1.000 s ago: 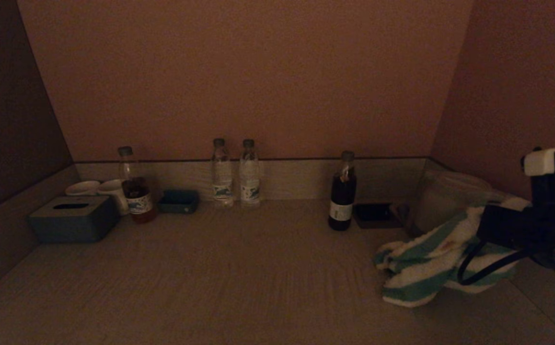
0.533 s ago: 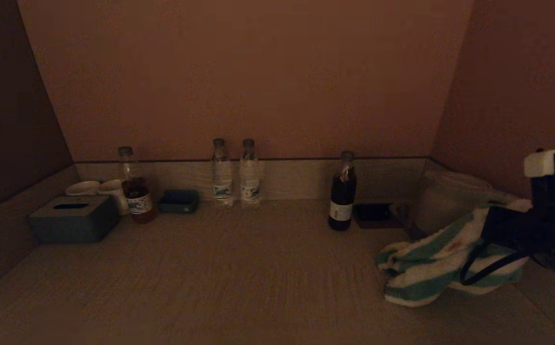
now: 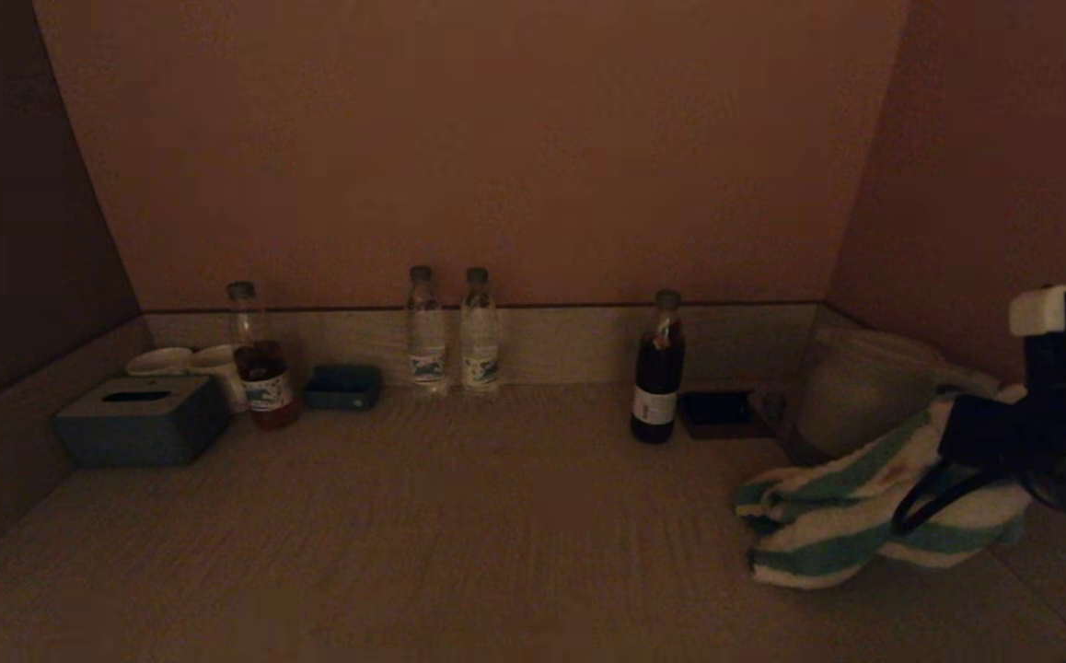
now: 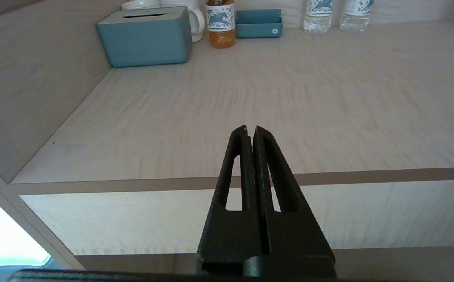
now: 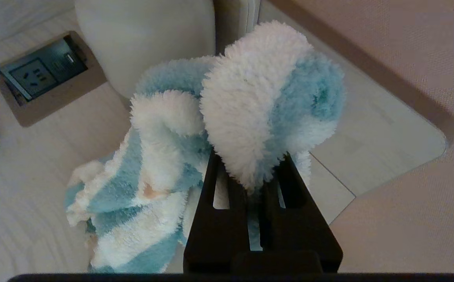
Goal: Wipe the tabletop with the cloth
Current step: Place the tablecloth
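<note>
Right gripper [image 5: 250,172]: clenched on a fold of the cloth [image 3: 851,516] near the counter's [image 3: 459,534] right edge.
Cloth: striped, rest bunched on the counter.
Left gripper [image 4: 250,131]: closed, empty, beyond the front edge.

Bare tabletop [image 3: 459,516] centre, bottles [image 3: 448,336] along back, kettle [image 3: 855,391] right
</note>
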